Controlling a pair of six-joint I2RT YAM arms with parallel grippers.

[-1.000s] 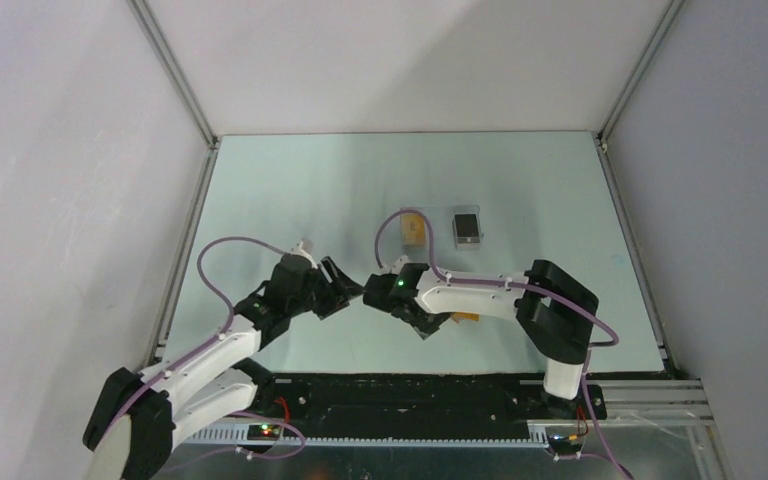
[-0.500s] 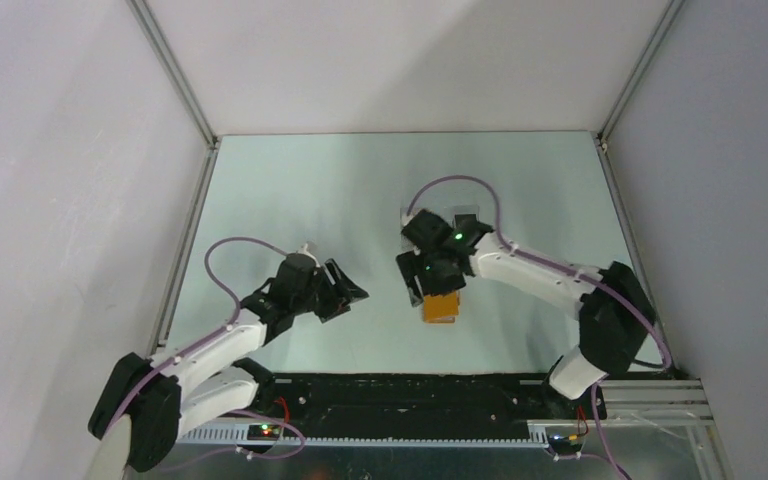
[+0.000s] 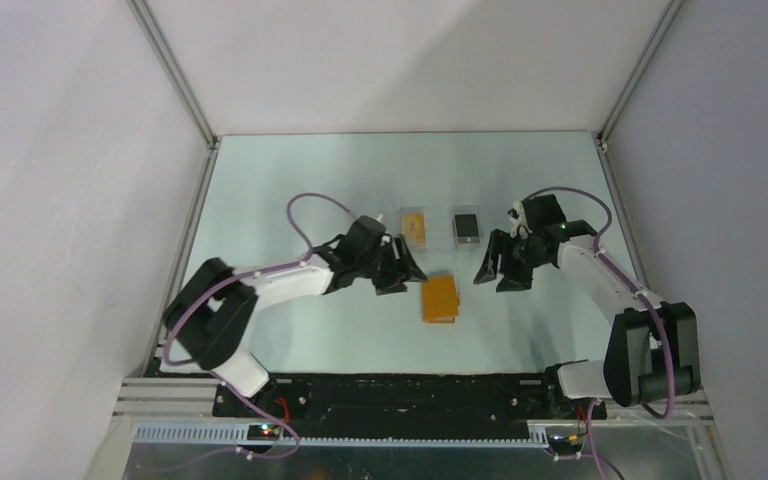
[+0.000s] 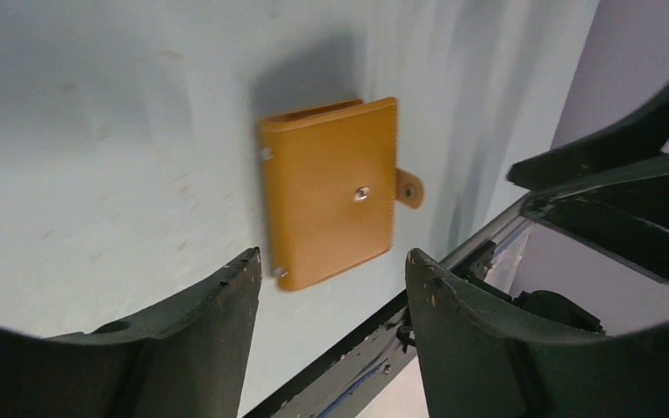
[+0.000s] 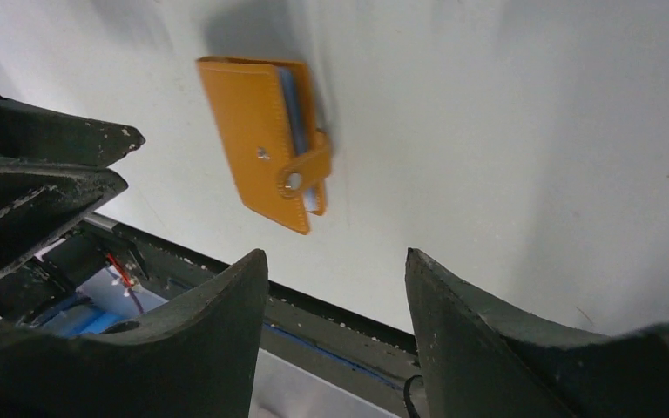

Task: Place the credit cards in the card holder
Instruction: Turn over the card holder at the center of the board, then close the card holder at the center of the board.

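On the table (image 3: 290, 190), 1 closed card holder (image 3: 440, 299), 2 clear cases (image 3: 415, 227) (image 3: 468, 225)

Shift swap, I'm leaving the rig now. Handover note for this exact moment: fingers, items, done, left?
Left gripper: fingers open, empty, just left of the card holder.
Right gripper: fingers open, empty, to its right.
Card holder: flat on the table between the two grippers, folded shut, strap not yet over the snap. Light blue card edges show inside.
Two clear plastic rectangles lie behind it, apart from both grippers.
Done: cards look stowed; no loose card visible in these views.
Left: probably only snapping the strap shut and pulling the arms back.
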